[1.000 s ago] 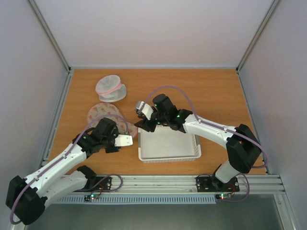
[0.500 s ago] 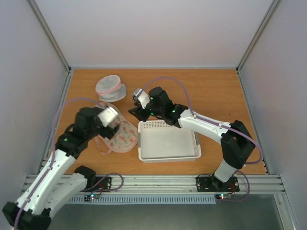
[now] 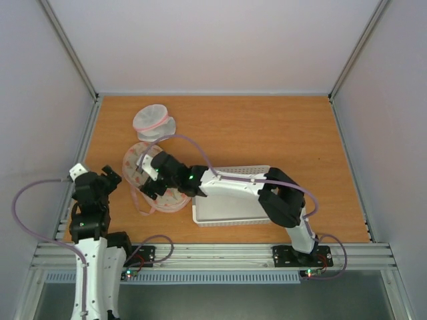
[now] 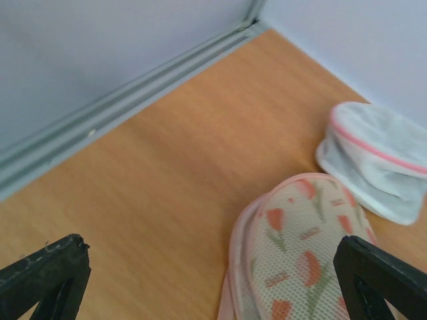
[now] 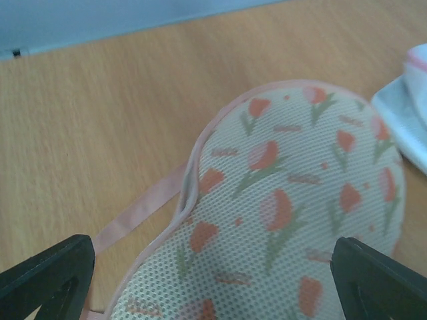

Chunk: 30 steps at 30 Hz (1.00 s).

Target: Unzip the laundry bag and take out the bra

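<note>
A peanut-shaped, two-lobed cream mesh laundry bag with pink-and-green tulip print and pink trim point(image 5: 293, 193) lies flat, printed face up, on the orange wooden bench point(image 3: 267, 127), left of centre. From above, its long axis runs on a diagonal. The far lobe points towards a smaller round white mesh pouch with a pink rim point(image 3: 153, 122) just beyond it. The near lobe points at the near-left corner of a white perforated plastic basket point(image 3: 233, 220) just beside it. A thin pink loop strap point(image 5: 133, 213) trails from the bag's waist onto the bench. The right hand point(image 5: 212, 245) hangs over the bag's middle, fingers spread wide and clamped on nothing. The left hand point(image 4: 210, 245) is at the bench's left edge, fingers likewise wide apart and empty.
</note>
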Available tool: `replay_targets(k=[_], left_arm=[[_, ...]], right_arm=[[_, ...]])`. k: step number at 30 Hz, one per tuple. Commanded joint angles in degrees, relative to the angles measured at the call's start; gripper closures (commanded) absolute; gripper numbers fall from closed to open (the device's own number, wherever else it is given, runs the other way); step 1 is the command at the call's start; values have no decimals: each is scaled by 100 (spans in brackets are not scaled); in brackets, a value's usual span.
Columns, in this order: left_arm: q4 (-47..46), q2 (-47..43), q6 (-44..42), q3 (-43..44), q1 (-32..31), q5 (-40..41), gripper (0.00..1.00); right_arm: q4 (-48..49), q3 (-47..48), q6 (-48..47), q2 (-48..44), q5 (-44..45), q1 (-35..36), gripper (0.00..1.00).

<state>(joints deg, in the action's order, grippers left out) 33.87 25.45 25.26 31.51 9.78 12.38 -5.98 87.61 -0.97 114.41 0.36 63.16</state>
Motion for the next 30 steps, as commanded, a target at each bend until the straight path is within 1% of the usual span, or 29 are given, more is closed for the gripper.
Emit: replay_targets(k=[1,4,8,11,16,19,20,23,26,27,30], left_arm=[[-147,-332,1157,-438,409,239,1],[-371,-585,1074,-619,627,357,1],[-550,-859,983,-805,729,503,1],[-641,-908,994,-834,743,365,1],[-686,-913,1067,-883,745,266,1],[-759,-940,1073,-905,741,201,1],[-771,-944,1076,-909,744,183,1],[-781,-942,1070,-919,745,149,1],[-822,-929,1106,-932,745,80,1],[-835,-924,1111,-935,749,72,1],[-823,-911,1104,-940,743,67,1]], right_arm=[[-389,520,-599,486,948,403,2],[-616,932,-740,898,1224,579,2],[-1016,1608,-902,1495,1659,708,2],[-1327,2042,-933,1845,1980,737,2],[-1494,2324,-913,2116,2539,733,2],[-1561,2409,-897,2185,2613,733,5],[-1564,2412,-892,2204,2674,733,7],[-1581,2423,-907,2197,2862,738,18],[-1624,2484,-909,2175,2831,729,28],[-1636,2499,-905,2169,2824,733,32],[-1658,2543,-913,2144,2909,732,52]])
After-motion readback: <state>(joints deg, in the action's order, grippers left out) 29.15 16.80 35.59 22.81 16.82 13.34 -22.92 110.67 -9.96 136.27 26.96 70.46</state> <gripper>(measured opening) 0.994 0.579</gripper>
